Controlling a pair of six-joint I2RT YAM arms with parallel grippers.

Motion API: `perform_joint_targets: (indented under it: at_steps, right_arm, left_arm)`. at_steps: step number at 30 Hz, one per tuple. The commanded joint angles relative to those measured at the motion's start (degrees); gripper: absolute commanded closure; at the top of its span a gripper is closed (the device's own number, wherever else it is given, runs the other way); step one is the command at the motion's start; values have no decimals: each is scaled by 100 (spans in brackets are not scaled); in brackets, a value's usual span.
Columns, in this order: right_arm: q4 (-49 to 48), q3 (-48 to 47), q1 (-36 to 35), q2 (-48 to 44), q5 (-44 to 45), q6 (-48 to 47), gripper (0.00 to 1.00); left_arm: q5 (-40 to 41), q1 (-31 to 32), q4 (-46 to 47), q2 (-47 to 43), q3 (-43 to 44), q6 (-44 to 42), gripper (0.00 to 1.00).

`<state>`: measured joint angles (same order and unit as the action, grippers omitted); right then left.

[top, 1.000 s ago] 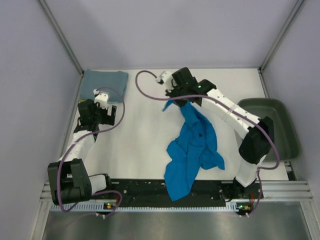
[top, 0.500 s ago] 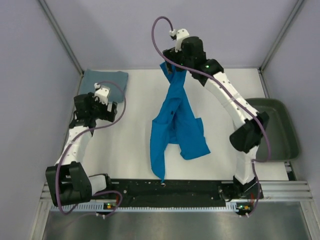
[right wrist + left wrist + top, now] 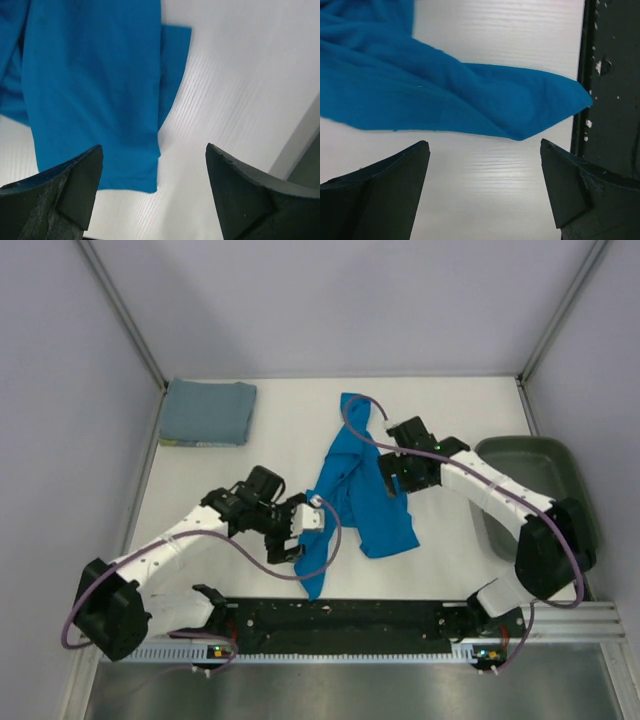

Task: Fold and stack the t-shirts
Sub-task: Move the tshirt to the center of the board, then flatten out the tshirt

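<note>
Top external view records two t-shirts on the worktop (image 3: 250, 465). One cobalt blue shirt (image 3: 352, 490) lies crumpled and stretched out at centre. One grey-blue shirt (image 3: 208, 412) lies folded square in the far left corner, well apart. One dark green tray (image 3: 548, 465) sits at the right edge. Left end effector (image 3: 298, 530) is spread wide and empty beside the blue shirt's near end. Right end effector (image 3: 400, 476) is likewise spread wide and empty, at the shirt's right side.
</note>
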<state>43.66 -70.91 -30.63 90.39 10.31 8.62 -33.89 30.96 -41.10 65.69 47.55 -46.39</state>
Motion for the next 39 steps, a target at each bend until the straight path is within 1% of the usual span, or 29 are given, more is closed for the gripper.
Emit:
perform_joint_targets:
  at_steps: [1,3,5,8,9,10,11,12,13,14,15,17,18,19,21,23,24,25,26,28,29,31,32,33,35,37,39]
  right_arm:
    - [-919,1253,-31,-671,-862,815,19]
    - [-1340,1763,-39,-646,-1204,1009,20]
    - [-1675,2019,-39,-497,-1609,1202,25]
    - [-1913,2239,-153,-242,-1637,1299,30]
    - [-1992,2283,-162,-171,-1663,1317,37]
    - [-2028,2319,-154,-110,-1689,1335,54]
    - [-2037,2336,-154,-74,-1664,1344,66]
    - [-2037,2345,-154,-83,-1602,1352,81]
    - [-2028,2354,-145,-170,-1524,1353,92]
    - [-2011,2345,-119,-293,-1444,1344,100]
    - [-1976,2319,-75,-450,-1357,1335,100]
    - [-1853,2144,31,-819,-1129,1221,100]
    - [-1800,1987,66,-1013,-1058,1116,100]
    - [-1713,1820,75,-1189,-831,967,100]
    - [-1650,1311,84,-1435,-723,686,100]
    - [-1598,636,84,-1559,-749,440,100]
    - [-1589,440,84,-1568,-793,325,100]
    - [-1597,21,75,-1568,-854,229,100]
    - [-1589,-314,84,-1533,-916,132,100]
    - [-1676,-868,66,-1437,-1178,61,100]
    - [-1807,-1080,75,-1358,-1310,69,100]
    - [-2166,-1432,57,-1156,-2011,244,100]
    - [-2386,-1530,31,-964,-2293,393,100]
    - [-2667,-1618,14,-814,-2592,525,100]
    - [-3159,-1723,-13,-436,-2989,972,100]
    - [-3346,-1916,-13,90,-3174,1333,100]
    - [-3233,-2101,13,548,-3210,1536,100]
  left_arm:
    - [1041,919,329,478,-535,15,4]
    - [1305,1122,794,794,-606,252,2]
    - [1463,1202,1120,1146,-519,463,2]
    - [1753,1228,1420,1752,-361,701,2]
    - [1850,1237,1525,1928,-326,771,3]
    - [1981,1246,1587,2060,-290,859,6]
    - [2078,1246,1527,2210,-212,938,13]
    - [2114,1246,1465,2333,-133,991,26]
    - [2236,1246,1404,2421,-71,1018,52]
    - [2429,1237,1386,2457,-18,1053,78]
    - [2718,1202,1403,2440,0,1062,100]
    - [3325,1027,1473,2230,78,1010,100]
    - [3623,826,1456,2063,201,1018,100]
    - [3731,589,1386,1862,385,1009,100]
    - [3697,-113,1097,1466,1007,1061,100]
    - [3495,-1000,816,1071,1920,1184,100]
    - [3416,-1352,710,929,2334,1237,100]
    - [3424,-1791,648,797,2790,1246,100]
    - [3233,-2065,656,648,3143,1238,100]
    - [3336,-2426,726,402,3916,1255,100]
    - [3519,-2524,761,296,4259,1281,100]
    - [3635,-2630,666,190,4997,1317,100]
    - [3531,-2630,465,224,5462,1326,100]
    - [3147,-2630,158,260,5928,1343,100]
    - [2303,-2621,-248,304,6449,1465,100]
    - [1433,-2587,-371,312,6477,1729,100]
    - [519,-2482,-425,313,6154,1879,100]
